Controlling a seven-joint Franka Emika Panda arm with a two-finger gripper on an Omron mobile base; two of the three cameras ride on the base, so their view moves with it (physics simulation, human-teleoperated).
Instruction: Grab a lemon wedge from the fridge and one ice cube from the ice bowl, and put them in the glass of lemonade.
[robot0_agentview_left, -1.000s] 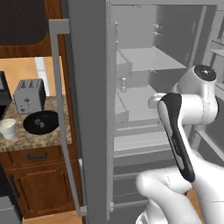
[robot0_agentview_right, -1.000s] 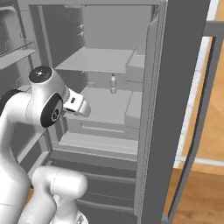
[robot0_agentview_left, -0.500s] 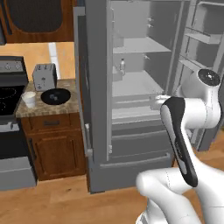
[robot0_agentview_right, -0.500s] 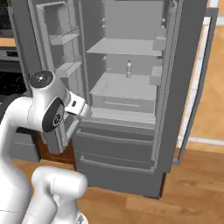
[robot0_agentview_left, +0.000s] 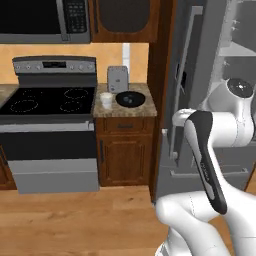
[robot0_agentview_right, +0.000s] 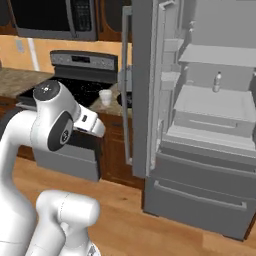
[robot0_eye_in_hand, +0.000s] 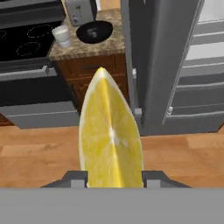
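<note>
Glossy yellow lemon wedge (robot0_eye_in_hand: 110, 140), pointed at its tip, sits clamped between the fingers (robot0_eye_in_hand: 78, 179), rising straight up from them. Beside the grey steel fridge (robot0_agentview_right: 200, 120), doors open, the speckled stone desk (robot0_agentview_left: 145, 107) carries the round black ice bowl (robot0_agentview_left: 130, 99), with the pale glass of lemonade (robot0_agentview_left: 106, 99) just beside it. Bare wood floor (robot0_agentview_left: 75, 220) lies below the desk.

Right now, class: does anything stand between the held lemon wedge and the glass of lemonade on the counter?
Nothing visible does. The lemon wedge sits in the end effector; the hand view shows open space up to the glass of lemonade, beside the ice bowl.
</note>
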